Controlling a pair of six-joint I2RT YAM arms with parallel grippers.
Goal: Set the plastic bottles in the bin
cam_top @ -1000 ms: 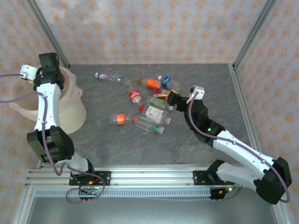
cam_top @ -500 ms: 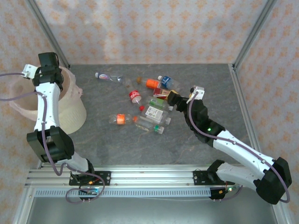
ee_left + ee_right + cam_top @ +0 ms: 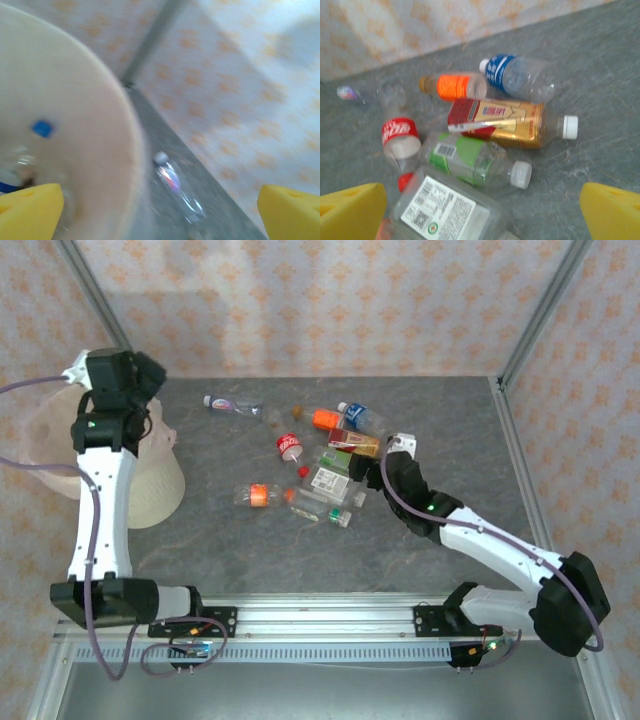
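Several plastic bottles lie in a loose pile mid-table: red-and-gold label (image 3: pixel 352 443), orange (image 3: pixel 325 419), blue (image 3: pixel 355 412), white label (image 3: pixel 330 480). My right gripper (image 3: pixel 378 462) hovers open at the pile's right edge, with the green-label bottle (image 3: pixel 470 160) and the white-label bottle (image 3: pixel 445 210) between its yellow fingertips (image 3: pixel 612 210). The beige bin (image 3: pixel 150 480) stands far left. My left gripper (image 3: pixel 143 375) is open and empty above its far right rim. A blue-capped bottle (image 3: pixel 42 128) lies blurred inside the bin (image 3: pixel 90 150).
One bottle (image 3: pixel 225 403) lies apart near the back wall, just right of the bin, and shows blurred on the table (image 3: pixel 177 187) between the left fingertips. Metal frame posts (image 3: pixel 545 310) stand at the back corners. A green-capped bottle (image 3: pixel 260 494) lies nearest the front.
The left gripper has opened wide and swung from over the bin's middle toward its far right rim. The right arm has lowered and edged left, closer to the pile.
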